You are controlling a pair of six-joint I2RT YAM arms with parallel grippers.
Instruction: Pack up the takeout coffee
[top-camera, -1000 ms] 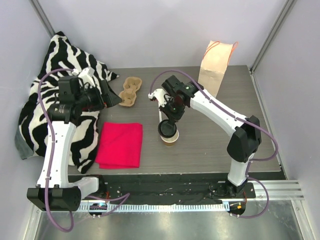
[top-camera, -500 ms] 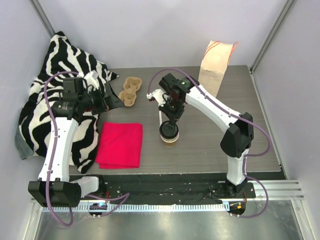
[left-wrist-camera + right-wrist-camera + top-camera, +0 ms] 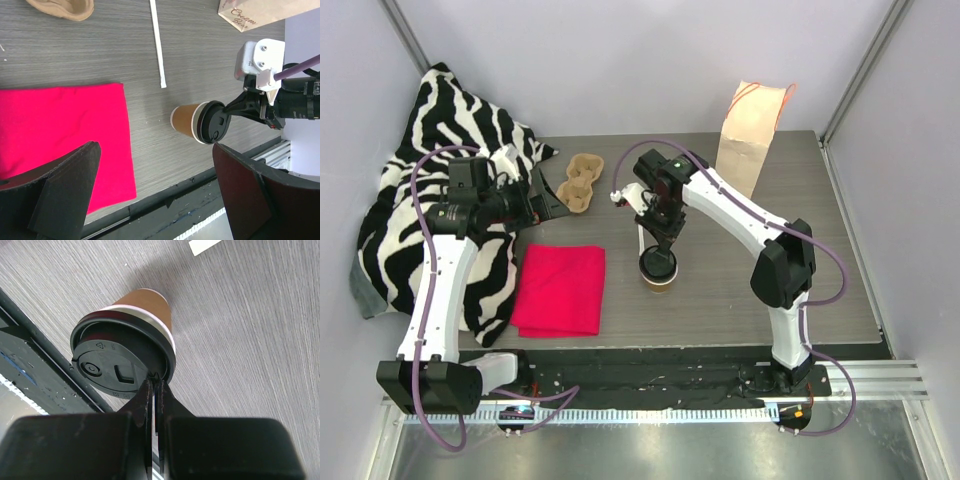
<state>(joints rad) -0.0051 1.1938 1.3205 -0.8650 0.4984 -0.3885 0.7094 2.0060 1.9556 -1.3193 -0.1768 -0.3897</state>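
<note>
The red cloth (image 3: 560, 290) lies nearest the arm bases, soft and folded flat on the grey wood-grain worktop (image 3: 740, 290). Near its right edge stands the cup (image 3: 186, 120). It is brown paper, tapered and upright, with its long axis vertical. A round black plastic lid (image 3: 117, 365) with a moulded sip hole caps it.

The right gripper (image 3: 154, 382) meets the cup from above on its far side. Its fingers are clenched almost together on the lid's thin rim. Whether the lid is fully seated cannot be told.

The left gripper (image 3: 156, 147) is released, jaws wide, well apart to the left by the zebra fabric (image 3: 410, 210). The right arm is plainly the nearer.

Just beyond the cup a thin white straw (image 3: 156, 45) lies flat on the worktop. Farther left rests the tan pulp carrier (image 3: 582, 182), rough, with two dished wells. Farther right stands the kraft bag (image 3: 755, 130), upright with its mouth up.

Judgement: a rim pinch is weak for lifting. A hold round the cup wall would suit carrying it to either.
</note>
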